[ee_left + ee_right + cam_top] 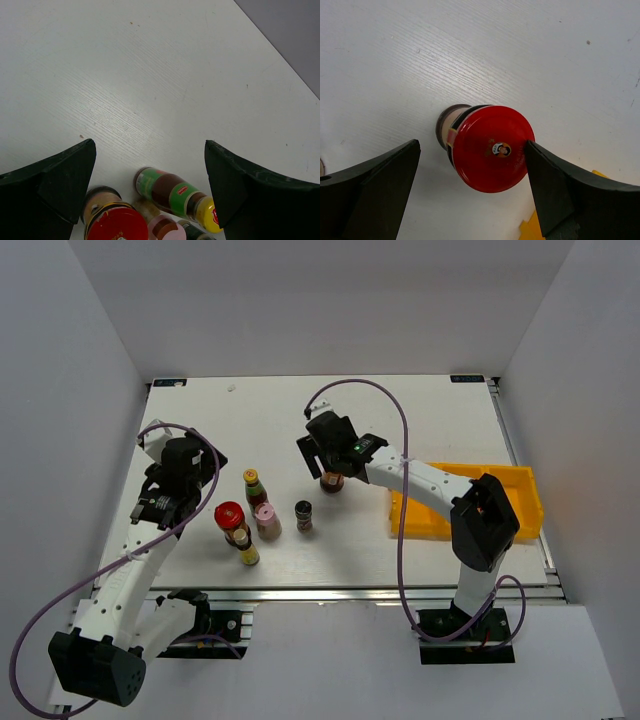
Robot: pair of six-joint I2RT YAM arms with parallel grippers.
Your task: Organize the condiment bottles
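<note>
Five of the condiment bottles stand in a cluster left of centre: a stout red-capped jar (229, 517), a slim yellow-capped bottle (252, 485), a pink-capped one (267, 520), a small black-capped one (303, 515) and another slim one (247, 550). My left gripper (168, 495) is open, just left of the cluster. Its wrist view shows the red-capped jar (112, 222), the yellow-capped bottle (172, 192) and the pink cap (162, 229) low between its fingers. The second red-capped jar (332, 483) stands apart at centre. My right gripper (328, 455) hangs open over it, straddling its cap (492, 147), and the right finger (555, 185) touches the cap's edge.
A yellow compartment tray (520, 485) lies at the table's right edge, partly under the right arm. Purple cables loop over both arms. White walls enclose the table on three sides.
</note>
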